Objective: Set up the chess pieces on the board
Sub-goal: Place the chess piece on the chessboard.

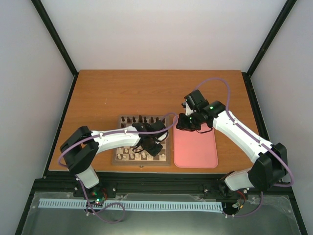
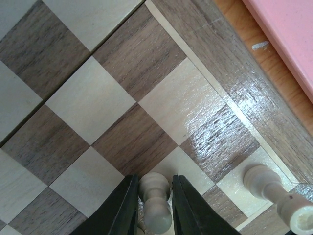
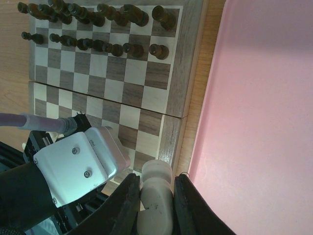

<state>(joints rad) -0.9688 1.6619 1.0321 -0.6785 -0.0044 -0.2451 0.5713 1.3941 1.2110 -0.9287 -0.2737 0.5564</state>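
Right wrist: right end effector [image 3: 156, 182] clamps cream chess piece [image 3: 155, 208]

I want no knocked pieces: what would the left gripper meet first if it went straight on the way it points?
The board: the left gripper points down at bare squares, a cream pawn between its fingers. The neighbouring piece stands off to the side. How near is unclear.

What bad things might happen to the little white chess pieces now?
The left tool has its fingers tight beside a white pawn; lifting away crooked might tip it into the corner piece. The right tool holds a bigger white piece close to the left arm, so moving in now might bump them together.
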